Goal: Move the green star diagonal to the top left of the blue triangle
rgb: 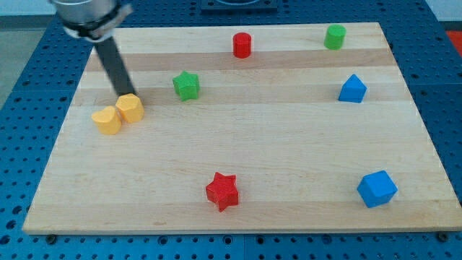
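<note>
While the green star (186, 85) is sitting left of centre on the board (289, 159), it is being left untouched by my tip (127, 94).

Nothing is being held or pushed by the rod; my tip is being rested just behind the yellow block (131, 107), with a yellow heart (107, 120) touching that block's left, well left of the star. The blue triangle (352, 89) is lying far to the right, below a green cylinder (334, 36). The star is being judged light, stiff and easily slid, though its points are likely to let it spin; contact is best made on its left side, centred, for a rightward push.
</note>
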Robot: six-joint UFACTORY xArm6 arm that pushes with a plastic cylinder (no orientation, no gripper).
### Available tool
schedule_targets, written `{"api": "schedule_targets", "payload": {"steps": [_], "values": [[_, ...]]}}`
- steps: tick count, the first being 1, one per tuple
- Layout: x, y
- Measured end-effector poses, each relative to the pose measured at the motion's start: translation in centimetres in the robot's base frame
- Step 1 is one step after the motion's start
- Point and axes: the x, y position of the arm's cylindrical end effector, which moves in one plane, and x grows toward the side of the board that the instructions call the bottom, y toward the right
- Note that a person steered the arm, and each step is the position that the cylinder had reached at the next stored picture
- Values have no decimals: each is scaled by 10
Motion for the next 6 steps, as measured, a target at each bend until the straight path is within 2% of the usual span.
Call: {"api": "schedule_targets", "payload": {"steps": [2,4,6], "values": [[-17,121],[-24,187],[-54,272]]}}
